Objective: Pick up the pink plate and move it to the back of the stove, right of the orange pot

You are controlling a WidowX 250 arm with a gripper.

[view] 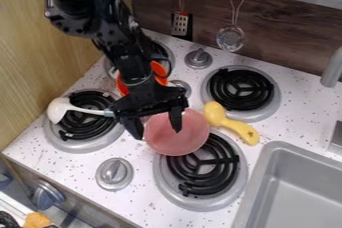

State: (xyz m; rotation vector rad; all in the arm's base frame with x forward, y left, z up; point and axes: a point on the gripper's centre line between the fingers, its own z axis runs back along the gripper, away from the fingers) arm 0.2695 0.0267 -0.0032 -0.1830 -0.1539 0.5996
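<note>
One white ladle (59, 108) with a grey-blue handle end lies across the black coil burner (79, 128) at left, that end close beside the black two-finger gripper (155, 125); whether the two touch cannot be told. An orange-red vessel (159, 72) sits partly behind the arm. The gripper hangs over the pale speckled stovetop (148, 199) with its fingers spread, one just outside the rim of a round, shallow pink bowl (191, 134) and the other over its interior. The step in hand appears to be one of alignment at the bowl's edge, with no firm pinch evident. From this position, the next move calls for an even gap on either side of the rim and clearance from the neighboring pieces. The bowl lies directly below and slightly to the right of the gripper, overlapping the upper edge of the black coil front burner (200, 188); whether it rests flat there or touches either finger cannot be told. Just beside the bowl's right edge lies a rounded yellow toy with a narrow neck (230, 123), angled down toward the grey sink (294, 182) at far right, well apart from the gripper.
</note>
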